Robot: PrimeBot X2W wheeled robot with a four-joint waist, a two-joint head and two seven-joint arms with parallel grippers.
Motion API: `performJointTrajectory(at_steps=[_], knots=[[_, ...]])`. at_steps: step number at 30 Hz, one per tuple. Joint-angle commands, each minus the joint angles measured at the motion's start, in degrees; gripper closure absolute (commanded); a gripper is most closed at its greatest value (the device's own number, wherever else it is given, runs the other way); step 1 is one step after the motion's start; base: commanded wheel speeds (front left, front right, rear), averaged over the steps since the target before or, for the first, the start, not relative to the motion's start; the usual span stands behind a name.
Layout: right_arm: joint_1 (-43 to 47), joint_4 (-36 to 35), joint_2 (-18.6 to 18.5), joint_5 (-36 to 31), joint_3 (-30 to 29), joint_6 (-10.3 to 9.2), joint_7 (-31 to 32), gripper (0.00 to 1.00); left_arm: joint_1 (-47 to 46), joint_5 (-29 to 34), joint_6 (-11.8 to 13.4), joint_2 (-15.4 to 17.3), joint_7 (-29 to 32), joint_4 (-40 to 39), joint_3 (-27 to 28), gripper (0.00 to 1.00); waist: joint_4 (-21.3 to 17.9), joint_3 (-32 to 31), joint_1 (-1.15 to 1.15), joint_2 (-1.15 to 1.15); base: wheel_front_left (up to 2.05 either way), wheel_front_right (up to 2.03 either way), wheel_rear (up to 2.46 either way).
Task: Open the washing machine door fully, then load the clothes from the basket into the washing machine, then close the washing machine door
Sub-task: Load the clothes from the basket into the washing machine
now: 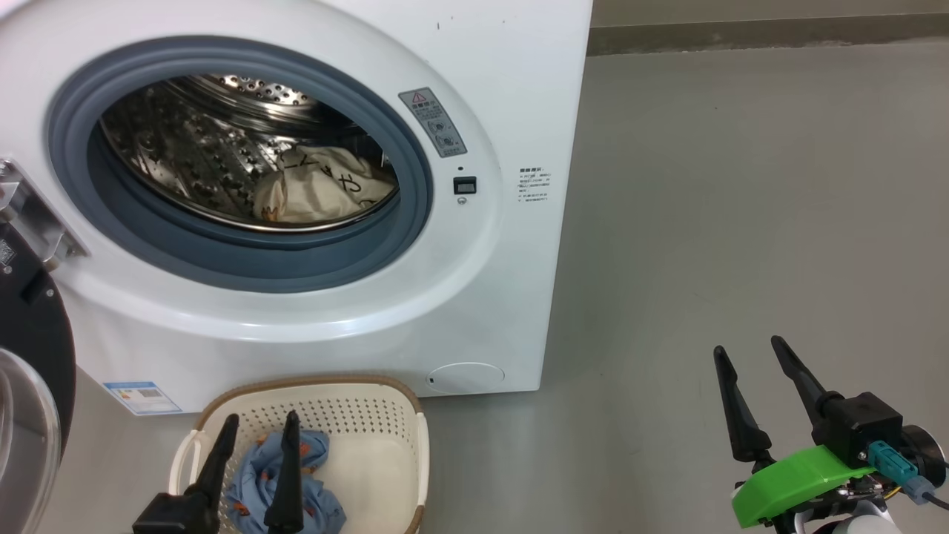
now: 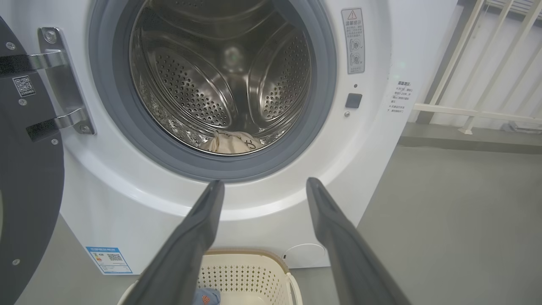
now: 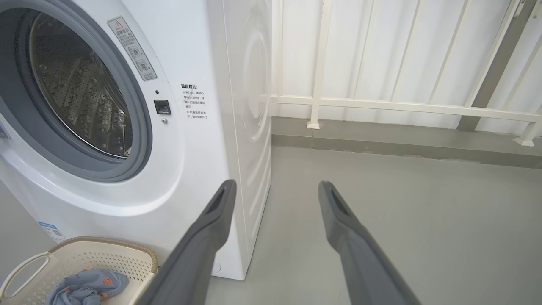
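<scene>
The left gripper (image 1: 261, 417), low at the left of the frame, has its fingers spread with nothing between them, over the basket (image 1: 311, 383), where a blue garment (image 1: 315, 454) lies crumpled. At the lower right, the right gripper (image 1: 746, 345) is spread too, above bare floor (image 1: 741, 185). Higher up, the washing machine (image 1: 489, 282) stands with its door (image 1: 37, 326) swung wide at the left edge. A cream piece (image 1: 319, 194) lies in the drum (image 1: 185, 148).

Head view: high, angled down at washing machine (image 1: 504, 297) front and basket (image 1: 371, 445). Left wrist view: low, near, squarely facing the drum (image 2: 190, 84). Right wrist view: low, oblique from the right. All three share the drum opening.
</scene>
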Motion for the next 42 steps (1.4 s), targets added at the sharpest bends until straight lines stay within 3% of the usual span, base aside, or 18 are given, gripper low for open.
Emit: performJointTrajectory(at_steps=[1, 31, 42], knots=[[-0.3, -1.7, -0.4, -0.4, 1.4, 0.09, 0.1, 0.00, -0.8, 0.8, 0.1, 0.2, -0.4, -1.2, 1.6, 0.00, 0.0, 0.0, 0.00, 0.00, 0.00, 0.00, 0.00], [-0.1, -2.6, -0.4, -1.2, 1.1, 0.09, 0.3, 0.00, -1.7, -0.8, 0.0, 0.2, -0.4, 0.8, 0.7, 0.00, 0.4, 1.5, 0.00, 0.00, 0.00, 0.00, 0.00], [-1.4, -3.8, -0.4, -1.5, 0.8, 0.09, 0.4, 0.00, -5.0, 0.3, 0.7, 0.6, -0.4, 10.6, 0.1, 0.00, 0.4, 7.8, 0.00, 0.00, 0.00, 0.00, 0.00]])
